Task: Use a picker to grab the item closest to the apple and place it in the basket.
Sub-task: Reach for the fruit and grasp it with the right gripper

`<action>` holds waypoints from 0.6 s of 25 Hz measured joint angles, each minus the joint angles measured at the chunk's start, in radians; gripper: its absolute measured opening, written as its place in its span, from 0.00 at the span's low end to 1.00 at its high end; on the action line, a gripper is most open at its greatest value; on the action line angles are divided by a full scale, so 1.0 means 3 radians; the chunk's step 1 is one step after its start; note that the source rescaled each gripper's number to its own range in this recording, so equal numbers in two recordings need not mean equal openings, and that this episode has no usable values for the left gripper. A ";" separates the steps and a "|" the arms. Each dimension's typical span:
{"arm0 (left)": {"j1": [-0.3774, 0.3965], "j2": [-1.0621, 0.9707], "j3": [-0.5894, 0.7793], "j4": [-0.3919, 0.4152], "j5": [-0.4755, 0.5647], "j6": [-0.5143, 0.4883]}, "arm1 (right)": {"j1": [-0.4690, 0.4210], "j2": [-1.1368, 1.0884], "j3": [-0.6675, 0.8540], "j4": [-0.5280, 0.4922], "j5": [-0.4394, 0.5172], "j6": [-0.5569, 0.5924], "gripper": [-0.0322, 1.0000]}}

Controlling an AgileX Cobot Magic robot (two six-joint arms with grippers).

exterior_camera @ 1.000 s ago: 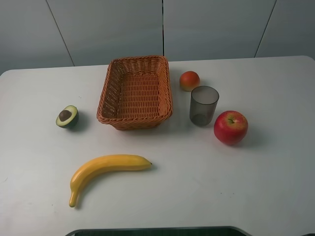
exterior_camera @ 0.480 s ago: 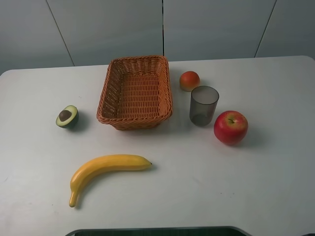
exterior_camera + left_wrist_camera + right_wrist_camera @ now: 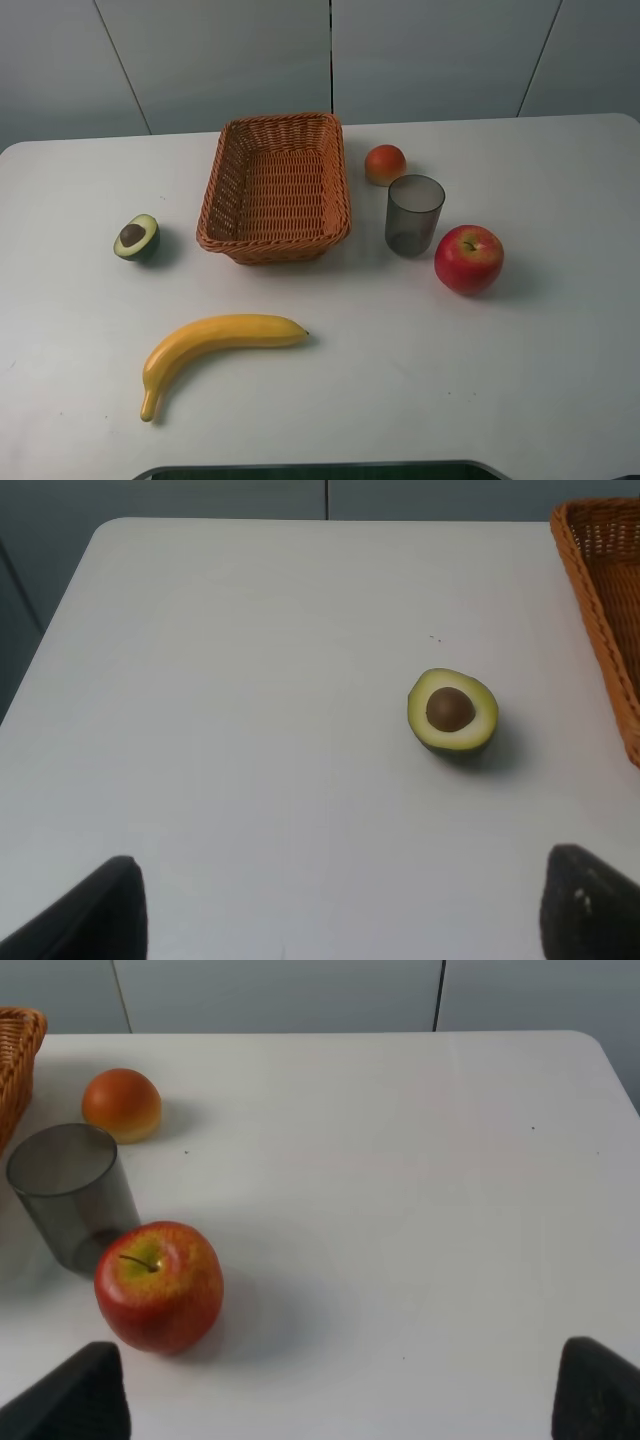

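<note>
A red apple [image 3: 468,259] [image 3: 159,1287] lies right of centre on the white table. Just left of it stands an upright dark translucent cup [image 3: 414,214] [image 3: 72,1193], the nearest item to it. An orange-red fruit [image 3: 385,164] [image 3: 121,1104] sits behind the cup. The woven basket [image 3: 219,190] [image 3: 598,600] stands empty at mid-table. Neither arm shows in the high view. My left gripper [image 3: 345,905] stands open, its fingertips wide apart near a halved avocado [image 3: 452,711]. My right gripper [image 3: 340,1390] is open too, with the apple off toward one fingertip.
A yellow banana [image 3: 210,346] lies toward the front left, and the halved avocado [image 3: 136,238] sits left of the basket. A dark strip [image 3: 320,470] runs along the table's front edge. Grey wall panels stand behind the table.
</note>
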 joint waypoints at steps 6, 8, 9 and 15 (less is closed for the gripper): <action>0.0000 0.0000 0.0000 0.0000 0.0000 0.0000 | 0.0000 0.0000 0.0000 0.0000 0.0000 0.0000 0.91; 0.0000 0.0000 0.0000 0.0000 0.0000 0.0000 | 0.0000 0.0000 0.0000 0.0000 0.0000 0.0000 0.91; 0.0000 0.0000 0.0000 0.0000 0.0000 0.0000 | 0.0000 0.0000 0.0000 -0.0009 0.0000 0.0006 0.91; 0.0000 0.0000 0.0000 0.0000 0.0000 0.0000 | 0.0000 0.0639 -0.0086 -0.0015 0.0013 -0.0093 0.91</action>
